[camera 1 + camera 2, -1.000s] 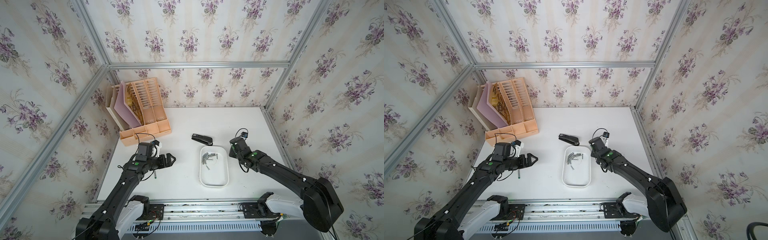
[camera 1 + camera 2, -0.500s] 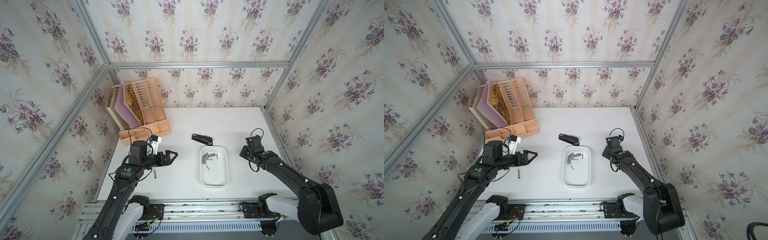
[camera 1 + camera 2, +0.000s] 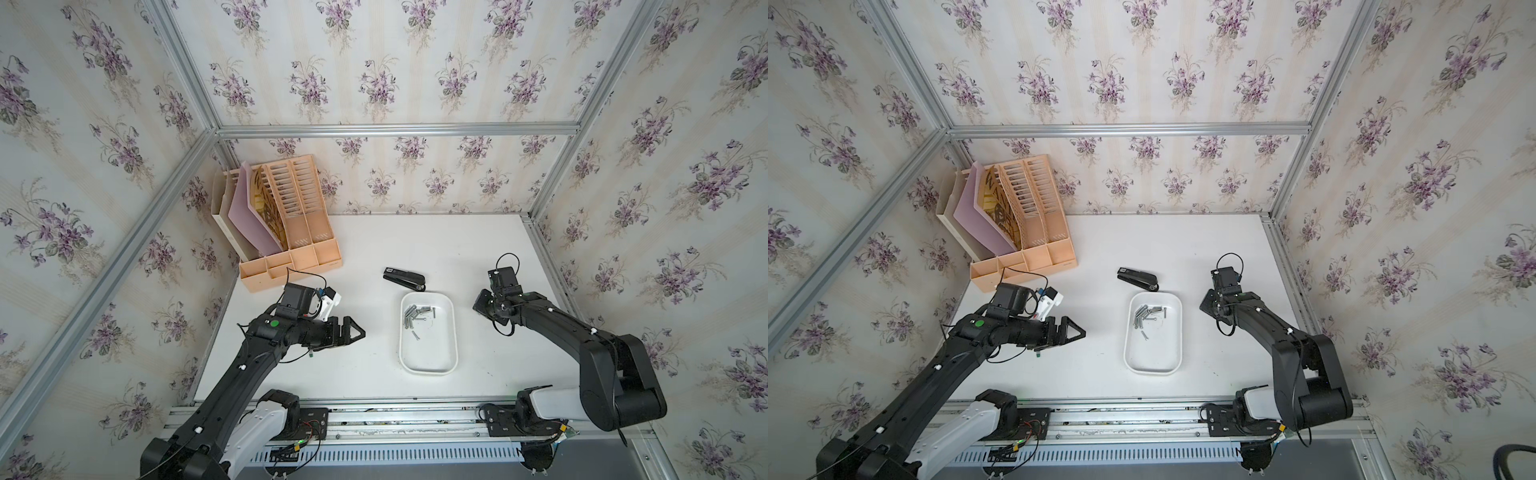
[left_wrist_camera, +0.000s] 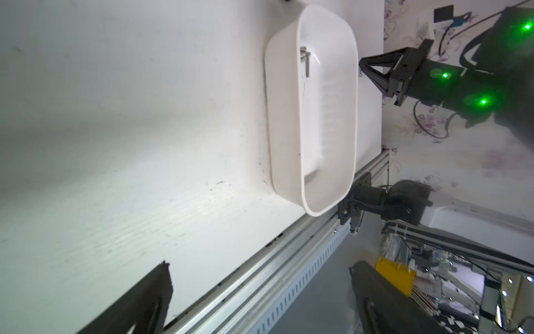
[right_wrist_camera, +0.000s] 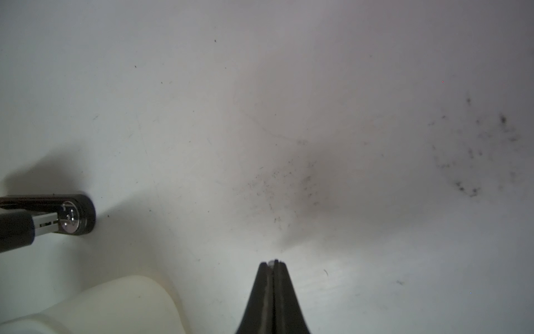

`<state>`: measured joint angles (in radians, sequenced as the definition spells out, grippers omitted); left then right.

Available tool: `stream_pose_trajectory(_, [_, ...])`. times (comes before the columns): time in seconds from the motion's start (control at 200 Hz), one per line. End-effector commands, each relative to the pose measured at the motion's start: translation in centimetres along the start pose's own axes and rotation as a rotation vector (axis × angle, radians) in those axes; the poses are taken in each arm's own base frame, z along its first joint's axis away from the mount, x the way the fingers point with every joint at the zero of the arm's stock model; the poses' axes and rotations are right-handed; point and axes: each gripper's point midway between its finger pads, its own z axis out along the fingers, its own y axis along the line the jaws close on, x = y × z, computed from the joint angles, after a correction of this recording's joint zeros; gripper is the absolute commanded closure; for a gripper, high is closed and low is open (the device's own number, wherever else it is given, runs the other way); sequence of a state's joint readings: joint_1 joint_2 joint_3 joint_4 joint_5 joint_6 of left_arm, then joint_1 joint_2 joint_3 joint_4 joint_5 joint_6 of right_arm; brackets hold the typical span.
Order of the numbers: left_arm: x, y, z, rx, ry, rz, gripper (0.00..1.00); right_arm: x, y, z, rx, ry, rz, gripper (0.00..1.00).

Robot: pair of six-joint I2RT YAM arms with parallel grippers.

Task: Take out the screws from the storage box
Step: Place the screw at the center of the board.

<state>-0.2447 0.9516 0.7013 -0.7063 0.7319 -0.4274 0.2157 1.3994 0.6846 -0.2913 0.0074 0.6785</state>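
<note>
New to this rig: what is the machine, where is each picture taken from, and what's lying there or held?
Two robot arms, each ending in a gripper, stand at a white table. The top views look down from two overhead cameras; each wrist view comes from an arm's camera. On it: a storage box holding screws, a black stapler, a peach file organizer. The left gripper is open and empty; the right gripper is shut, any load too small to tell.

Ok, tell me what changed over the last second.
The right gripper drew back rightward from the storage box, fingers shut with a tiny silvery speck at the tip, possibly a screw. The left gripper, open, only edged slightly. Box, screws and stapler stayed put.
</note>
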Motion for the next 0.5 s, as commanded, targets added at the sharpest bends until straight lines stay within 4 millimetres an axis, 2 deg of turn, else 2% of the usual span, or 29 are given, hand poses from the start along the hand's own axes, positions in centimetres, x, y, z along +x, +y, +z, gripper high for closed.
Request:
stream_pose_trajectory(0.0, [-1.8,-2.0,0.3,0.073,-0.076,0.134,0.0,0.9,-0.4,1.1,-0.009,0.018,0.02,1.0])
stream_pose_trajectory(0.09, [-2.0,0.6,0.2,-0.064,-0.143,0.129,0.01,0.7,-0.8,1.3,-0.006,0.032,0.008,1.0])
stream_pose_trajectory(0.175, [-1.8,0.2,0.7,-0.008,-0.153,0.158,0.01,0.0,-1.6,0.7,0.041,-0.007,0.005,1.0])
stream_pose_trajectory(0.225, [-1.5,0.7,1.3,-0.013,-0.159,0.165,0.01,-0.3,-1.5,0.4,0.034,-0.026,0.001,1.0])
stream_pose_trajectory(0.27, [-1.2,1.2,1.3,-0.04,-0.151,0.152,0.01,-0.8,-1.5,0.0,0.049,-0.04,-0.005,0.97])
stream_pose_trajectory(0.325, [-0.9,0.5,1.3,-0.016,-0.132,0.174,0.01,-1.3,-1.8,-0.3,0.076,-0.057,-0.008,0.89])
stream_pose_trajectory(0.495, [-0.6,0.1,0.7,-0.016,-0.184,0.221,0.01,-1.0,-1.7,0.3,0.074,-0.032,-0.015,0.74])
